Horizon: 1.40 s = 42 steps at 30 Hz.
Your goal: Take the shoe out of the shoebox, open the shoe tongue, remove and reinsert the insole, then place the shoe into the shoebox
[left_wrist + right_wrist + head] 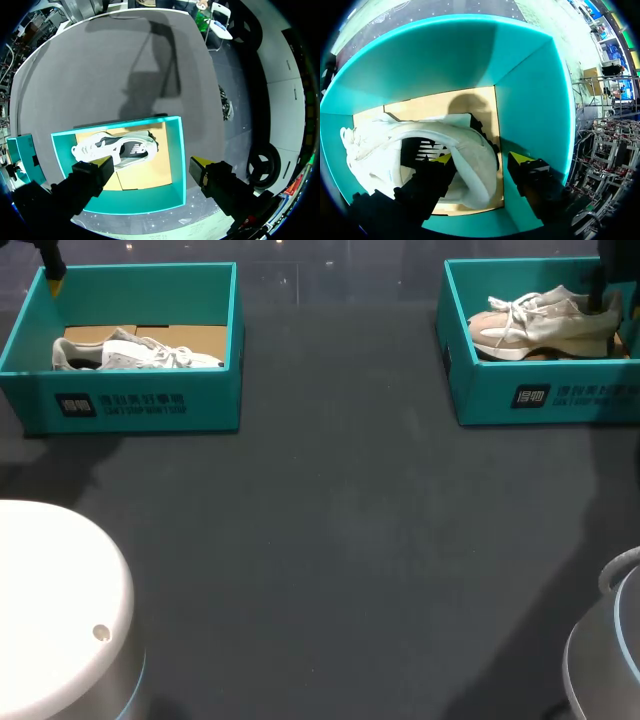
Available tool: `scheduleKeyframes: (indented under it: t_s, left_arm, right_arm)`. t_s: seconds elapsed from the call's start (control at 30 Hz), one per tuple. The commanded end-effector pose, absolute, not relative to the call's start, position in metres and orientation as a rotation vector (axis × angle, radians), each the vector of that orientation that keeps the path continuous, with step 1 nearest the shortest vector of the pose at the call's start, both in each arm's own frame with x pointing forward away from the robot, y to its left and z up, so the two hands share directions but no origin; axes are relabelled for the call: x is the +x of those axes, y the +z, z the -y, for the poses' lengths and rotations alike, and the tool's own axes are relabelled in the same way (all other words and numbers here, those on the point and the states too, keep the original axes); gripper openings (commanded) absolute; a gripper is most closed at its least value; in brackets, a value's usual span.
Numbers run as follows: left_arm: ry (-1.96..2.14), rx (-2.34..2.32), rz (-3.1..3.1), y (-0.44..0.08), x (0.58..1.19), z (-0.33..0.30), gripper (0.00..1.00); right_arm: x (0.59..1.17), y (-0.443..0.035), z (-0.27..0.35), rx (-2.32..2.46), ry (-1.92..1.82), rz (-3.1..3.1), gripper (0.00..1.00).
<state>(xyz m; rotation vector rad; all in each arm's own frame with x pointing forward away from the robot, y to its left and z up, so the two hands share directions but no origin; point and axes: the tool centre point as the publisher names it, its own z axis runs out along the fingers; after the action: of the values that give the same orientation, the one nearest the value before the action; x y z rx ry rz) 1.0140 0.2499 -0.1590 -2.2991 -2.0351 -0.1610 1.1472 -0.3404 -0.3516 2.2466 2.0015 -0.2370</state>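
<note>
Plainly, the shoe (545, 325) is found in the right shoebox (480, 392) at two o'clock, toe toward nine, heel toward three. Its heel is straddled by the nearer right claw (480, 159), partly open; the left claw (152, 164), spread wide, is well apart.

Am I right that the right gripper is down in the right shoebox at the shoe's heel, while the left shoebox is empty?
Not quite: the left shoebox is not empty; it holds a white shoe, as the head view shows. The right gripper is indeed down in the right shoebox at its shoe's heel.
</note>
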Motion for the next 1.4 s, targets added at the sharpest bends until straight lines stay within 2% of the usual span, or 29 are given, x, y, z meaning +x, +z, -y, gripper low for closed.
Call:
scheduleKeyframes:
  t_s: [0.03, 0.47, 0.67, 0.73, 0.77, 0.8, 0.87, 0.9, 0.93, 1.4]
  left_arm:
    - [-0.164, -2.301, 2.035, -0.159, 1.013, -0.25, 1.0]
    - [-0.164, -2.301, 2.035, -0.159, 1.013, -0.25, 1.0]
    - [-0.164, -2.301, 2.035, -0.159, 1.013, -0.25, 1.0]
    - [-0.164, -2.301, 2.035, -0.159, 1.013, -0.25, 1.0]
    - [-0.164, -2.301, 2.035, -0.159, 1.013, -0.25, 1.0]
    - [-0.164, -2.301, 2.035, -0.159, 1.013, -0.25, 1.0]
    - [-0.164, -2.301, 2.035, -0.159, 1.013, -0.25, 1.0]
    - [-0.164, -2.301, 2.035, -0.159, 1.013, -0.25, 1.0]
    - [-0.164, -2.301, 2.035, -0.159, 1.013, -0.25, 1.0]
    - [-0.164, -2.301, 2.035, -0.159, 1.013, -0.25, 1.0]
  right_arm:
    - [1.156, -0.358, 0.343, 2.257, -0.254, -2.014, 0.68]
    - [1.159, -0.372, 0.342, 2.251, -0.227, -2.078, 0.73]
    - [1.157, -0.375, 0.339, 2.253, -0.216, -2.093, 0.69]
    - [1.156, -0.376, 0.338, 2.253, -0.212, -2.097, 0.63]
    - [1.156, -0.375, 0.337, 2.253, -0.21, -2.097, 0.49]
    - [1.156, -0.374, 0.336, 2.253, -0.209, -2.098, 0.46]
    - [1.155, -0.373, 0.334, 2.252, -0.205, -2.098, 0.29]
    - [1.154, -0.372, 0.333, 2.251, -0.202, -2.097, 0.07]
    - [1.154, -0.371, 0.333, 2.25, -0.2, -2.097, 0.0]
    - [1.147, -0.333, 0.326, 2.228, -0.176, -2.011, 0.0]
